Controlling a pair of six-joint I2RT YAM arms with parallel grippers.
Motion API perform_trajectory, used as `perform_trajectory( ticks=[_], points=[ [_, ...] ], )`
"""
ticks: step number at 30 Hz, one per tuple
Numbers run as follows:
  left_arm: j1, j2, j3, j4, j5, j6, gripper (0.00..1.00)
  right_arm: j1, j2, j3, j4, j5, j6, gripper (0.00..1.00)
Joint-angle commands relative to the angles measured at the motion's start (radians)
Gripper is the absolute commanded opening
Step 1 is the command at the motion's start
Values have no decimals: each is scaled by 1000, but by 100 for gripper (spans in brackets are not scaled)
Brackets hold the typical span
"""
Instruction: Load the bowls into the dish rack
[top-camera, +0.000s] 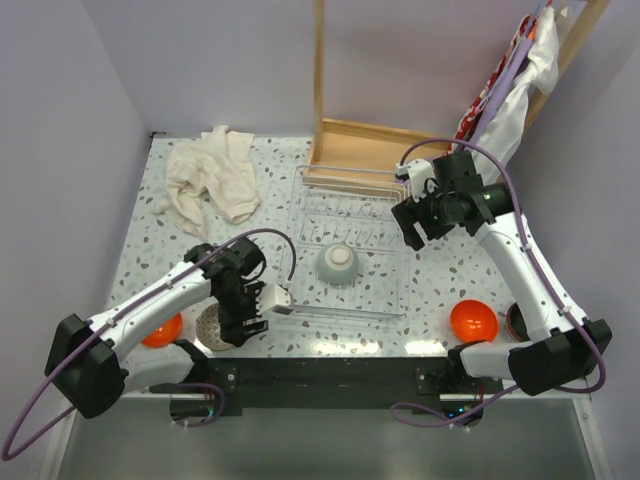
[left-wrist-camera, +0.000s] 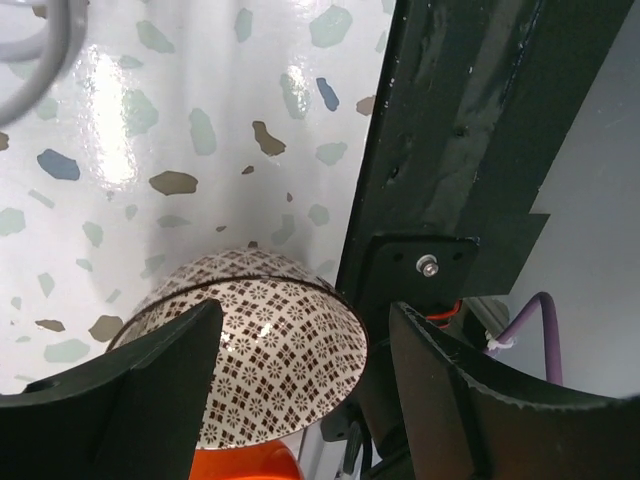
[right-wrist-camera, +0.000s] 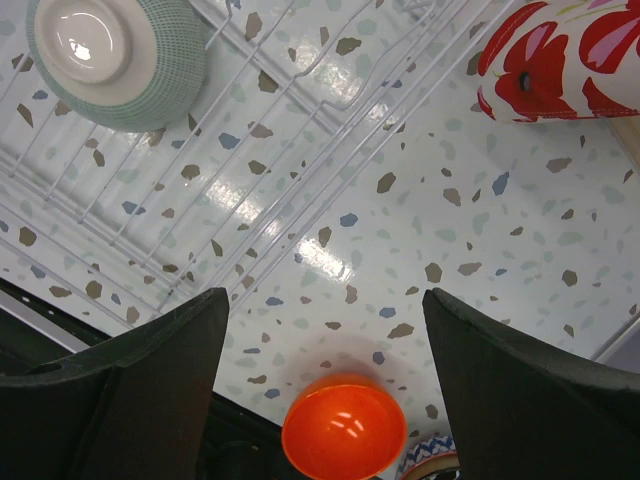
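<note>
A brown-patterned bowl (left-wrist-camera: 270, 350) (top-camera: 210, 322) sits near the table's front left, its rim close to an orange bowl (left-wrist-camera: 240, 465) (top-camera: 163, 330). My left gripper (left-wrist-camera: 305, 310) (top-camera: 238, 328) hangs open just above it, one finger over its inside, the other outside its rim. The wire dish rack (top-camera: 390, 290) (right-wrist-camera: 150, 200) holds one grey-green bowl (top-camera: 338, 265) (right-wrist-camera: 115, 55), upside down with a pale foot ring. My right gripper (top-camera: 415, 232) (right-wrist-camera: 322, 300) is open and empty, high over the rack's right side. Below it lie a second orange bowl (right-wrist-camera: 343, 428) (top-camera: 473, 320) and a blue-patterned bowl (right-wrist-camera: 430, 465).
A crumpled white cloth (top-camera: 210, 180) lies at the back left. A wooden frame (top-camera: 360, 140) stands behind the rack. Red floral fabric (top-camera: 500, 80) (right-wrist-camera: 560, 60) hangs at the back right. A black rail (left-wrist-camera: 460, 130) runs along the near table edge beside the patterned bowl.
</note>
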Motion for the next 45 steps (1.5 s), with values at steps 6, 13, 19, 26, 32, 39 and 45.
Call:
perform_trajectory(
  ticks=[6,13,19,26,32,39,45],
  points=[
    [-36,77,13,123,-158,-204,73,1,-40,-24,21,4,-35,83],
    [-38,78,-23,166,-235,-229,69,1,-44,-36,30,7,-35,84],
    [-45,72,45,108,-163,-212,68,1,-34,-21,27,15,-42,84],
    [-68,98,77,66,-113,-216,72,1,-14,-13,21,10,-39,84],
    [-84,132,34,115,-220,-255,77,1,2,5,18,13,-45,84],
    [-84,147,-15,170,-329,-293,78,1,-8,-4,18,15,-51,84],
    [-84,124,-38,209,-389,-304,71,1,-2,5,9,20,-60,84]
  ],
)
